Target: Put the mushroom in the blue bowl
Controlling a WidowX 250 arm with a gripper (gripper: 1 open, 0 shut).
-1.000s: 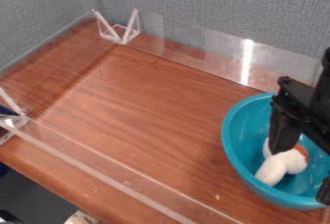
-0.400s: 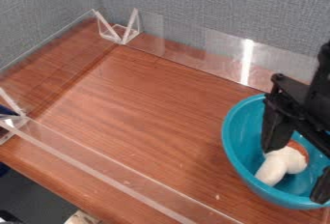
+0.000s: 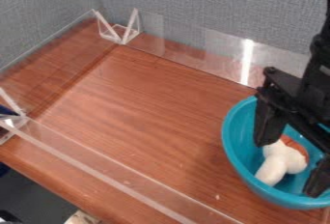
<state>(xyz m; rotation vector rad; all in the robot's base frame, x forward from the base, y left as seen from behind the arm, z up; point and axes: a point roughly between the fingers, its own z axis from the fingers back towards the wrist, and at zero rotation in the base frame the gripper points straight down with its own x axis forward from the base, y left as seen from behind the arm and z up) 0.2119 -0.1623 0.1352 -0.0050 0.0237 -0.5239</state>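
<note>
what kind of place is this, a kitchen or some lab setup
Most likely a lab test bench, not a kitchen. The wooden tabletop is fenced by low clear plastic walls against a plain grey backdrop, and the only loose things are a blue bowl holding a toy mushroom.

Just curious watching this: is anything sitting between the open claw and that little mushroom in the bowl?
No. In the camera view the open gripper hangs right above the mushroom inside the blue bowl; nothing lies between them.

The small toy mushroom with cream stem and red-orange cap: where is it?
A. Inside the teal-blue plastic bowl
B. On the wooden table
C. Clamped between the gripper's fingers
A: the small toy mushroom lies inside the teal-blue plastic bowl, beneath the open gripper.
</note>
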